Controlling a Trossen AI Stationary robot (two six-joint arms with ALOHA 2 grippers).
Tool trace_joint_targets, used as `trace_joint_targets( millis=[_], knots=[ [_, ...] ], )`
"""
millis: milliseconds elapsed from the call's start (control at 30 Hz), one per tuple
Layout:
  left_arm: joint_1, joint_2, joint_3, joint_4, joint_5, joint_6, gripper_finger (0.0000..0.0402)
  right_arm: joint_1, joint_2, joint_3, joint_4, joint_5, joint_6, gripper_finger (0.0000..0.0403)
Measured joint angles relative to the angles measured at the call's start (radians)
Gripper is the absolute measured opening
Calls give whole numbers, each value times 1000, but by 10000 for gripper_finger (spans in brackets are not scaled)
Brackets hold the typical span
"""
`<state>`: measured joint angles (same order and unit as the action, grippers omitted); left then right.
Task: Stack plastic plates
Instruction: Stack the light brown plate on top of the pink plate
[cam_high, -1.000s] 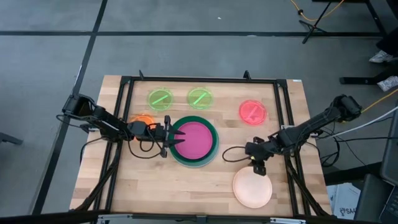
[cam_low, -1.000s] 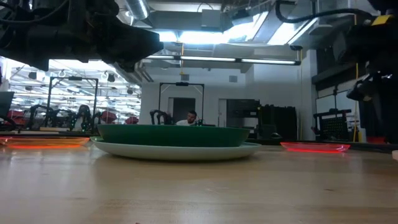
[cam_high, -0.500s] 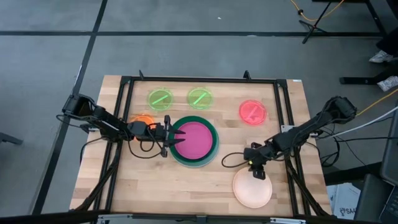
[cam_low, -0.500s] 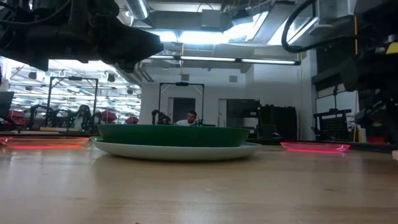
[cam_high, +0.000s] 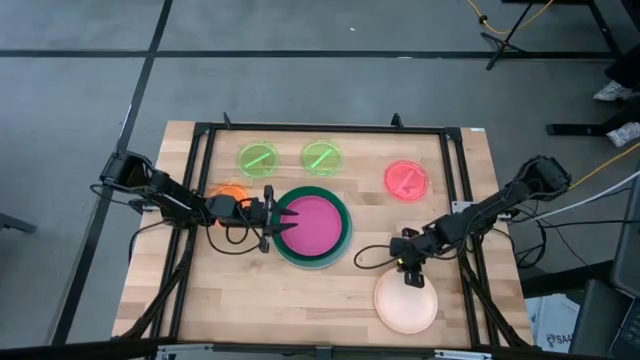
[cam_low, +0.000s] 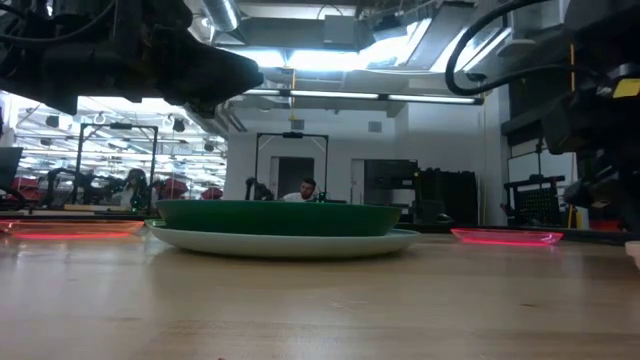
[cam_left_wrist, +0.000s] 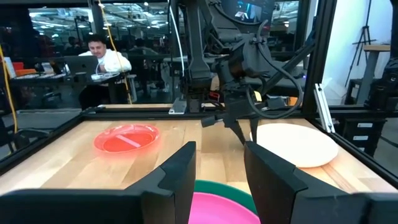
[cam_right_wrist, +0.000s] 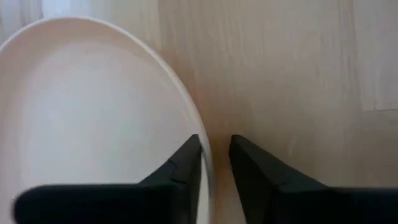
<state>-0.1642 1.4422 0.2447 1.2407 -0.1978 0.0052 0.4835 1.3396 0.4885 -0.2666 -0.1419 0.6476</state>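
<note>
A magenta plate (cam_high: 312, 224) lies in a dark green plate (cam_high: 343, 243), which rests on a light blue plate (cam_low: 290, 242) at mid-table. My left gripper (cam_high: 275, 222) is open and empty over the magenta plate's left edge (cam_left_wrist: 217, 208). My right gripper (cam_high: 411, 276) is open and points down at the far rim of the cream plate (cam_high: 406, 304), which lies flat near the front edge. In the right wrist view, one finger (cam_right_wrist: 185, 167) stands inside the rim and one (cam_right_wrist: 256, 177) stands outside it. My right gripper stands astride the cream plate's far rim (cam_right_wrist: 206, 155), coming from above. I cannot tell whether either finger touches the rim. The plate lies flat on the table.
Two neon green plates (cam_high: 259, 158) (cam_high: 322, 157) lie at the back. A translucent pink plate (cam_high: 406, 180) lies at the back right. An orange plate (cam_high: 229, 191) lies partly under my left arm. A black frame (cam_high: 330, 129) runs around the table. People sit in the room behind.
My right gripper has moved toward the table's near edge and down to the cream plate's far rim. The plates have stayed where they were.
</note>
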Motion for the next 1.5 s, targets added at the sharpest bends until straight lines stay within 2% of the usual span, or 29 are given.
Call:
trace_joint_targets(
  millis=[100, 200, 400, 500, 1100, 1233, 1433, 1500],
  knots=[
    [0, 0, 0, 1, 0, -1, 130, 0, 0, 0, 5, 0, 18, 38],
    [0, 0, 0, 1, 0, -9, 130, 0, 0, 0, 6, 34, 109, 8],
    [0, 0, 0, 1, -8, -23, 130, -5, 0, 1, 6, 35, 276, 15],
    [0, 0, 0, 2, -21, -23, 130, -27, -1, 16, -6, -4, 307, 9],
    [-10, 0, 0, 3, -22, -30, 130, -218, -42, 179, 4, -33, 149, 2],
    [-10, 0, 0, 3, -22, -30, 130, -275, -40, 208, 10, -1, 147, 2],
    [-10, 0, 0, 11, -22, -30, 130, -358, -4, 237, 35, 142, 171, 2],
    [-10, 0, 0, 15, -22, -30, 130, -389, 23, 250, 29, 151, 156, 2]
  ],
)
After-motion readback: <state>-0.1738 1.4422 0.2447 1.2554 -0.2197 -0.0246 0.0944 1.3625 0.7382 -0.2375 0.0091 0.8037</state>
